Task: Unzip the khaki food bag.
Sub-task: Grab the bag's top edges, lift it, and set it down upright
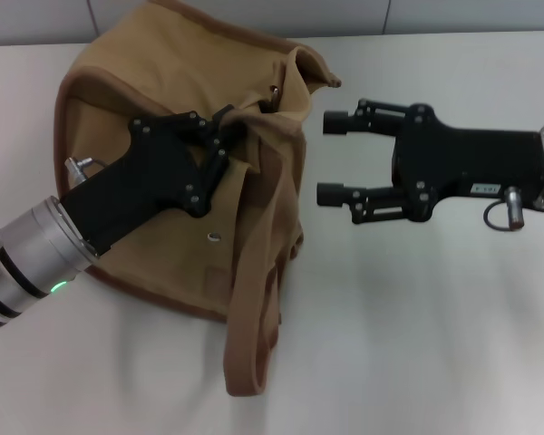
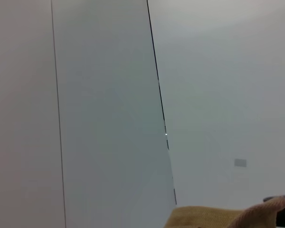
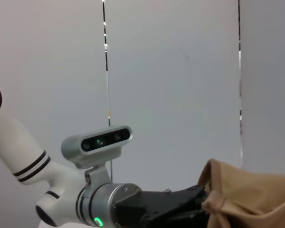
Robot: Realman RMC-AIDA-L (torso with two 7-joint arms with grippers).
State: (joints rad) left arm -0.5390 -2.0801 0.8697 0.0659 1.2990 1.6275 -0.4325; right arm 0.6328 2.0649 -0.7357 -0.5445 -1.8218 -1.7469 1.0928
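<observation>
The khaki food bag (image 1: 127,100) lies on the white table (image 1: 435,344) at the left, tan with brown piping, one wide handle (image 1: 254,308) trailing toward the front. A metal snap (image 1: 214,238) shows on its front. My left gripper (image 1: 228,131) reaches over the bag and is shut on bunched fabric at its top. My right gripper (image 1: 331,157) is open, empty, just right of the bag's top edge and apart from it. The bag's top shows in the left wrist view (image 2: 218,216) and in the right wrist view (image 3: 247,194), where the left arm (image 3: 133,204) also shows.
A pale panelled wall (image 2: 109,95) stands behind the table. Bare table surface lies to the right and front of the bag.
</observation>
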